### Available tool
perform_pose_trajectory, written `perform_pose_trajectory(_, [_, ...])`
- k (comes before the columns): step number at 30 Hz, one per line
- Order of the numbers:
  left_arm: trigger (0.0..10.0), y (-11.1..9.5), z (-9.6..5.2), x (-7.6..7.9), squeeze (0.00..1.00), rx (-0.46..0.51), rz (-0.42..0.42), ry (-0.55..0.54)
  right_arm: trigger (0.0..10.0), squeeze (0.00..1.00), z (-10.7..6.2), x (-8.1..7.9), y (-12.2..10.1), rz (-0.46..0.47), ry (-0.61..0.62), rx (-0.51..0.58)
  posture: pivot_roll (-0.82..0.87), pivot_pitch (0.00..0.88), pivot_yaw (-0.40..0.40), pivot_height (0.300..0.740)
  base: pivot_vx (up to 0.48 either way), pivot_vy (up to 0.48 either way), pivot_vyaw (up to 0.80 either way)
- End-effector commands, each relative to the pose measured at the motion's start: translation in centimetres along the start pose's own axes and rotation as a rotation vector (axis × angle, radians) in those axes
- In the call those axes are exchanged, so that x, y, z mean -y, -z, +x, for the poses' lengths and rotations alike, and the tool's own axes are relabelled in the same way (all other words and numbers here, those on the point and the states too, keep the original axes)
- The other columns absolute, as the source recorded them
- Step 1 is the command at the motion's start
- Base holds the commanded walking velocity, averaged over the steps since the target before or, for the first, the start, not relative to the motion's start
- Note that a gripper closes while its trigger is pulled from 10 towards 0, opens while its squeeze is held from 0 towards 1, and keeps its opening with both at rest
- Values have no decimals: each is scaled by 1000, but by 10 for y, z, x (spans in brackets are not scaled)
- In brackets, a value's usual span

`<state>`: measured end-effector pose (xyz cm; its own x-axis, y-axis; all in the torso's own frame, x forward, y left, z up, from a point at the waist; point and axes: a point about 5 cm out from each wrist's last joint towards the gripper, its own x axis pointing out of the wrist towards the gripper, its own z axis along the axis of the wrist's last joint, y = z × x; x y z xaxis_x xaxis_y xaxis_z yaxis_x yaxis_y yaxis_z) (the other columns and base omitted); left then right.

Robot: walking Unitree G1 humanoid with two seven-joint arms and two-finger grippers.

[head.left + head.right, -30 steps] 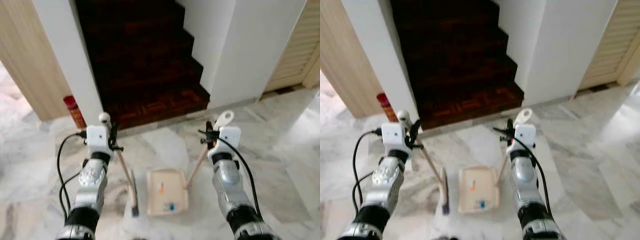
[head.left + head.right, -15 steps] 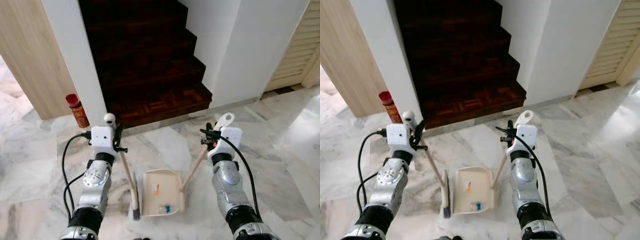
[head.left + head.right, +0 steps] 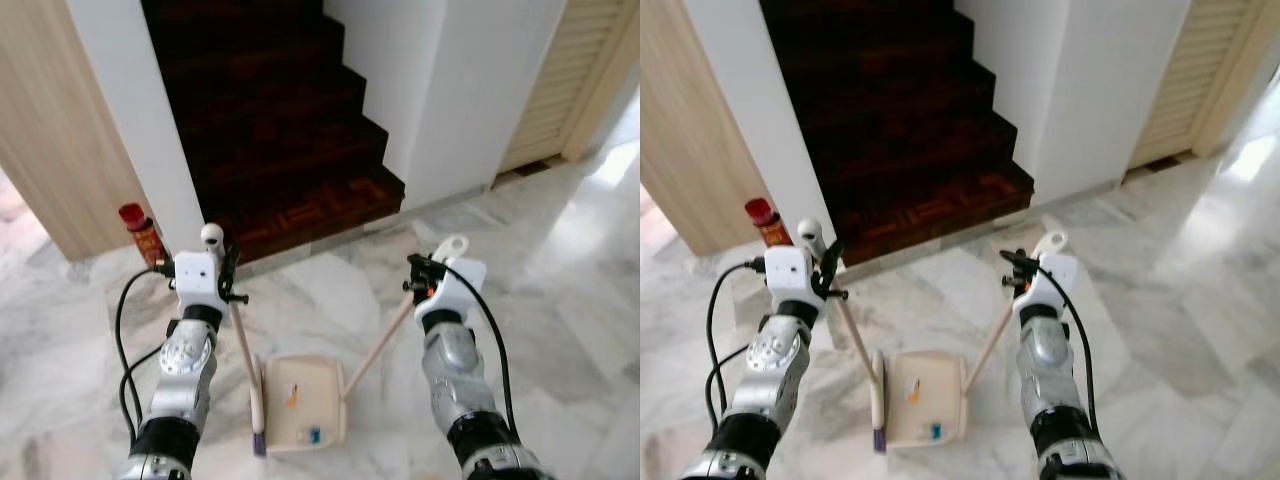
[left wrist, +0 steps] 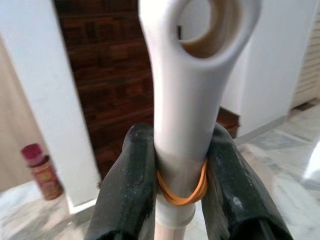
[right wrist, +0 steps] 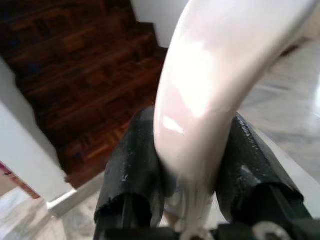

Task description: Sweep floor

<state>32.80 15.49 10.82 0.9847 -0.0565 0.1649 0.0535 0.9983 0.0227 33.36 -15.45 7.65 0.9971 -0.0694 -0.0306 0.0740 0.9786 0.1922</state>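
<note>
The left gripper (image 4: 180, 165) has its two black fingers pinched on the white end of one broom handle (image 4: 192, 100), where an orange rubber band (image 4: 181, 192) rings the grip. The right gripper (image 5: 187, 150) has its two fingers clamped on the white grip of one dustpan handle (image 5: 210, 95).

In the head views, the broom (image 3: 247, 370) slants down from the left gripper toward 5 o'clock, its head on the floor touching the left edge of the dustpan (image 3: 300, 400). The dustpan's stick runs from the right gripper toward 7 o'clock to the pan's right side. The cream pan lies flat on the floor between the two arms and holds three small bits: one orange (image 3: 291, 397), one blue (image 3: 314, 435), one pale beside the blue.

The floor (image 3: 560, 300) is glossy white-grey marble. At 12 o'clock one dark wooden staircase (image 3: 280, 120) rises between white walls (image 3: 470, 80). One red canister (image 3: 141, 233) stands at 10 o'clock by the left wall's foot, beside a light wood panel (image 3: 40, 130). One louvred door (image 3: 565, 80) is at 2 o'clock.
</note>
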Motion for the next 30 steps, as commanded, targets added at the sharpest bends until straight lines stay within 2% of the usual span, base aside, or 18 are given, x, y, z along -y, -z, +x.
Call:
perform_pose_trajectory(1, [10000,-9,4,-3,0,40,-5,-10,10000,0,7,-10,-15,33,-24,60,92,0,37,740,0,322,0])
perform_pose_trajectory(30, [10000,-8,2,-3,0,34,-11,-21,10000,0,8,-12,-16,31,-46,57,100,0,28,740,0,326,0])
